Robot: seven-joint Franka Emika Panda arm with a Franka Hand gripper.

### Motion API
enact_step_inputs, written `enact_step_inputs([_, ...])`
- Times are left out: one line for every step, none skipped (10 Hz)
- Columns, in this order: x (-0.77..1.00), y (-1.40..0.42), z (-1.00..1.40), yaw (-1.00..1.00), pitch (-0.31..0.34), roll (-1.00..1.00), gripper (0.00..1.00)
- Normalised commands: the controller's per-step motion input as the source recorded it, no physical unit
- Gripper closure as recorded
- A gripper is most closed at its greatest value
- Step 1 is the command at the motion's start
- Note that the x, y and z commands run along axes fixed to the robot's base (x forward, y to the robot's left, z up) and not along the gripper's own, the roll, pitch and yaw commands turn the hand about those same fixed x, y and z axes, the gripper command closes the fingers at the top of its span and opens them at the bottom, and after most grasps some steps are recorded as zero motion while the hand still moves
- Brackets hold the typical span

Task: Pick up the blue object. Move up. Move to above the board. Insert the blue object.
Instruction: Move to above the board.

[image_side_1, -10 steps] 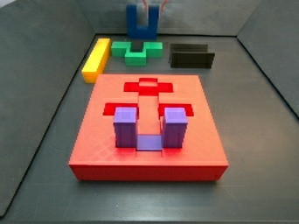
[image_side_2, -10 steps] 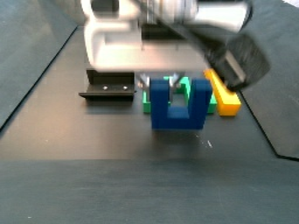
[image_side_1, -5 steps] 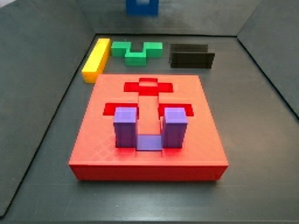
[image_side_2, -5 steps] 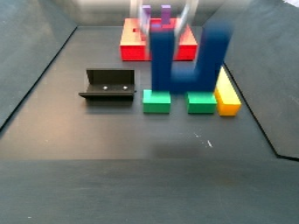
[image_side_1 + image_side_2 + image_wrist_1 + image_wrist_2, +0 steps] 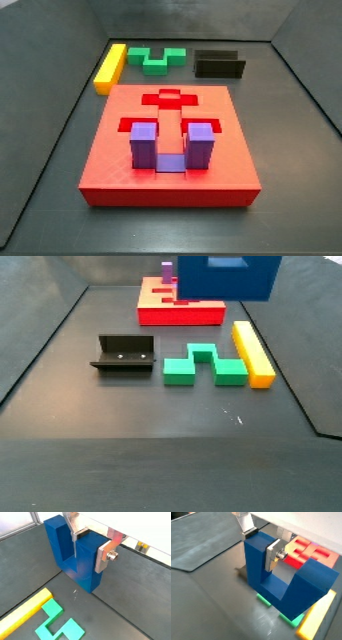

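My gripper [image 5: 88, 553] is shut on one prong of the blue object [image 5: 67, 559], a dark blue U-shaped block, and holds it high above the floor. Both wrist views show this grip [image 5: 262, 546], with the blue object [image 5: 288, 582] hanging over the green block. In a side view the blue object [image 5: 229, 276] sits at the top edge, in front of the board [image 5: 183, 308]; the gripper is out of frame there. The board [image 5: 147, 170] is a red slab with a purple U-shaped block [image 5: 168, 147] in its near recess and an open cross-shaped recess [image 5: 168, 99].
On the floor lie a green block [image 5: 203, 366], a yellow bar [image 5: 251, 353] and the dark fixture [image 5: 124, 354]. In a side view they line up behind the board: yellow bar [image 5: 110, 67], green block [image 5: 163, 60], fixture [image 5: 221, 65]. Grey walls ring the floor.
The gripper has carried the blue object straight up from beside the green block. It has left the top of one side view and reached the top edge of the other.
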Motion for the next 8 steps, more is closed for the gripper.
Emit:
enact_step_inputs([-0.09, -1.40, 0.15, 0.08, 0.164, 0.14, 1.00])
enact_step_inputs([-0.10, -1.40, 0.15, 0.05, 0.069, 0.15, 1.00])
enact_step_inputs([-0.11, -1.40, 0.15, 0.03, 0.022, 0.07, 1.00])
enact_step_inputs([-0.10, -1.40, 0.15, 0.02, 0.023, 0.06, 1.00])
enact_step_inputs([-0.10, -1.40, 0.15, 0.01, 0.025, 0.06, 1.00])
enact_step_inputs([-0.10, -1.40, 0.15, 0.01, 0.021, 0.04, 1.00])
enact_step_inputs([-0.10, -1.40, 0.16, 0.01, 0.012, 0.03, 1.00])
enact_step_inputs([-0.11, -1.40, 0.16, 0.01, 0.012, 0.01, 1.00])
